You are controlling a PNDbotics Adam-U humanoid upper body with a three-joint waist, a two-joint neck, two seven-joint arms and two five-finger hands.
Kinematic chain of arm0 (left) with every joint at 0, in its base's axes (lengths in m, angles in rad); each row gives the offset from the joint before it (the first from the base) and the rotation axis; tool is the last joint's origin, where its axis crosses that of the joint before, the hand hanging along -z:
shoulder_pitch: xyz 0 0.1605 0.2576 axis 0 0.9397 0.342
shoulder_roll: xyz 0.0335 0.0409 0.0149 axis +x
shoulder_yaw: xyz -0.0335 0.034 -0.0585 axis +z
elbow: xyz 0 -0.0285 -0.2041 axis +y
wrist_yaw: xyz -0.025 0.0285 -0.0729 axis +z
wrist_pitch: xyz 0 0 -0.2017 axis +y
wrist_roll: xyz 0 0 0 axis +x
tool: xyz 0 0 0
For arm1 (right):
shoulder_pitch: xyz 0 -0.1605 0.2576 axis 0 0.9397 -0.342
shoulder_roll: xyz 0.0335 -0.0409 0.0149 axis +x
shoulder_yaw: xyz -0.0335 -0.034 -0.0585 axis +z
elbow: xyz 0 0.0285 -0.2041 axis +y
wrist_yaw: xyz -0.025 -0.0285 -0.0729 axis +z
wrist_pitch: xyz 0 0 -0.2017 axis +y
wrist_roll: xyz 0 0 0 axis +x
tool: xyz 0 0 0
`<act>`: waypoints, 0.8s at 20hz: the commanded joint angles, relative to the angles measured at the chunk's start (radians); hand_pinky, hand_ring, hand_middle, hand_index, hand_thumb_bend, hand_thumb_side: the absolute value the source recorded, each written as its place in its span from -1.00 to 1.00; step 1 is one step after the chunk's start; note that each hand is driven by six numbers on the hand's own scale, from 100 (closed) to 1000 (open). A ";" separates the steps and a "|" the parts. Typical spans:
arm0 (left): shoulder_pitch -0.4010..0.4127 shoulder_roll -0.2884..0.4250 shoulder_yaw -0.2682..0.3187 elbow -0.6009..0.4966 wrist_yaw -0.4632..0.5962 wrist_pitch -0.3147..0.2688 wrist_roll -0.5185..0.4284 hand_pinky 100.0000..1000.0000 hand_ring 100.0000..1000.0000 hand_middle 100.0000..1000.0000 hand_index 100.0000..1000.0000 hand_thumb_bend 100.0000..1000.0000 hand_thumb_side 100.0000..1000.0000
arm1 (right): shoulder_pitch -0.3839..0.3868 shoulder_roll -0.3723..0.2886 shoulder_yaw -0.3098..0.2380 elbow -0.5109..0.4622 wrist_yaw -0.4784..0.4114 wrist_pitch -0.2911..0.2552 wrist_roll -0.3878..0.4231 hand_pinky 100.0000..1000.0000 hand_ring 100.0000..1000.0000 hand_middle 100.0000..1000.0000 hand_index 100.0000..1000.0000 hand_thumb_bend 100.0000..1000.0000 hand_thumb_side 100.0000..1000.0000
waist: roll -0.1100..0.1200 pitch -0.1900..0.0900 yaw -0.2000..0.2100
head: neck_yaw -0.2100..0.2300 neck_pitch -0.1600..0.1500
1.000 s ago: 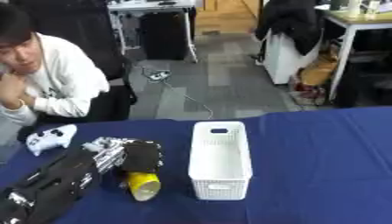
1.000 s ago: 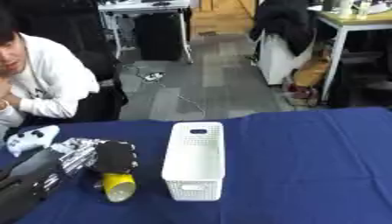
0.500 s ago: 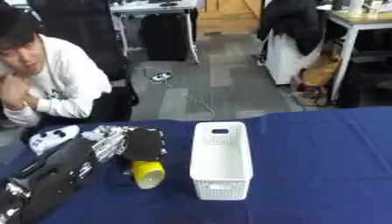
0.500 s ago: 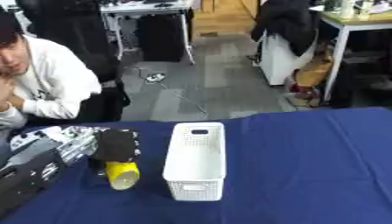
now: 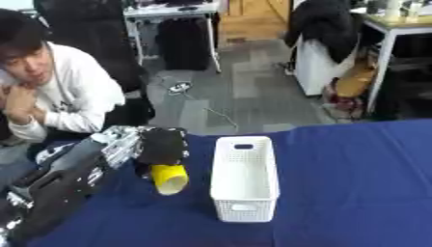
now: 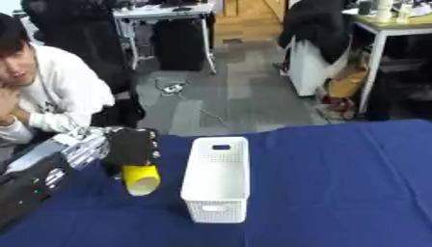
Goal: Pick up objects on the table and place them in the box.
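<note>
1. Left hand is curled round a yellow cup, held tilted above the surface, just left of the box.
2. Carry it right, over the box's open top, before letting go.
3. Clear the near-left rim to avoid tipping the box.

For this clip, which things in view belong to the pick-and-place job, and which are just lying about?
Job:
- yellow cup, held by the left hand
- white box
- blue table

Lying about:
- a white game controller at the table's far left edge, mostly hidden by the arm
- background office desks and chairs
</note>
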 commanded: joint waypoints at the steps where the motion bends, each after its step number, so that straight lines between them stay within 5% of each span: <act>1: -0.033 0.047 0.025 -0.028 0.015 -0.271 0.278 -0.40 -0.87 -1.00 -0.66 -0.31 0.29 | -0.005 -0.019 -0.005 -0.016 0.000 0.000 0.003 -1.00 -0.74 -0.74 -0.42 -0.92 0.55 | -0.002 -0.019 0.003 | 0.002 0.000; 8: -0.050 0.037 0.073 -0.075 0.078 -0.271 0.278 -0.36 -0.86 -1.00 -0.66 -0.20 0.13 | -0.004 -0.019 -0.007 -0.016 -0.001 -0.001 0.002 -1.00 -0.74 -0.74 -0.42 -0.91 0.54 | -0.003 -0.022 0.004 | -0.007 -0.008; 13: -0.079 0.017 0.090 -0.093 0.111 -0.271 0.278 -0.34 -0.86 -1.00 -0.67 -0.16 0.08 | -0.003 -0.018 -0.007 -0.016 -0.001 -0.001 0.002 -1.00 -0.74 -0.74 -0.42 -0.92 0.54 | -0.005 -0.021 0.004 | -0.059 -0.056; 16: -0.098 -0.002 0.078 -0.095 0.111 -0.271 0.278 -0.35 -0.86 -1.00 -0.66 -0.17 0.09 | -0.005 -0.017 -0.007 -0.016 -0.002 -0.002 0.003 -1.00 -0.74 -0.74 -0.42 -0.91 0.54 | -0.005 -0.022 0.002 | -0.061 -0.058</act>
